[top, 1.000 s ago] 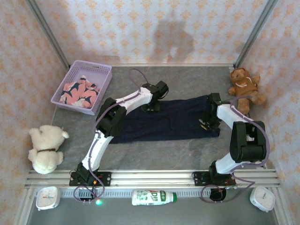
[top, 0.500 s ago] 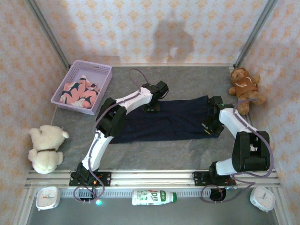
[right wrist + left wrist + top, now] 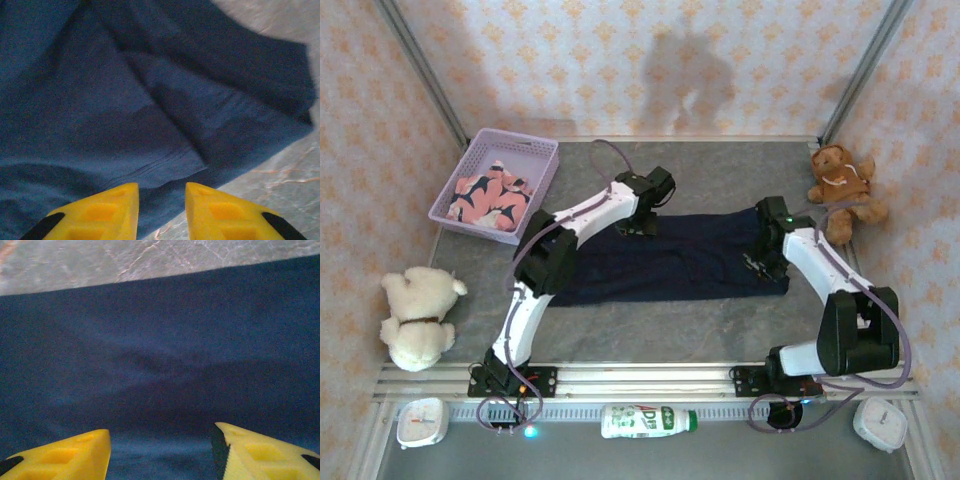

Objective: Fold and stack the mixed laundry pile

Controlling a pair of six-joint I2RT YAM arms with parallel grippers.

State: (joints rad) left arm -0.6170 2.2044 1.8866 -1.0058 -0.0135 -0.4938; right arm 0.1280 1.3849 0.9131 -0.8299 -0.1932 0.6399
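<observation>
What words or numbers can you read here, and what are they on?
"D" (it looks like): big green letter on the white bottle lying at the near edge; the rest is blurred.
On the left white dial gadget: face too small to read.
On the right white dial gadget: too small to read.
No other writing shows.

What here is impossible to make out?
- Top view: the navy garment, left end partly hidden by the left arm.
- Top view: whether the shark-print garment in the basket is folded; too small.
- Top view: the bottle label's wording; too small.
- Left wrist view: the navy garment's outline, cut off by frame edges.
</observation>
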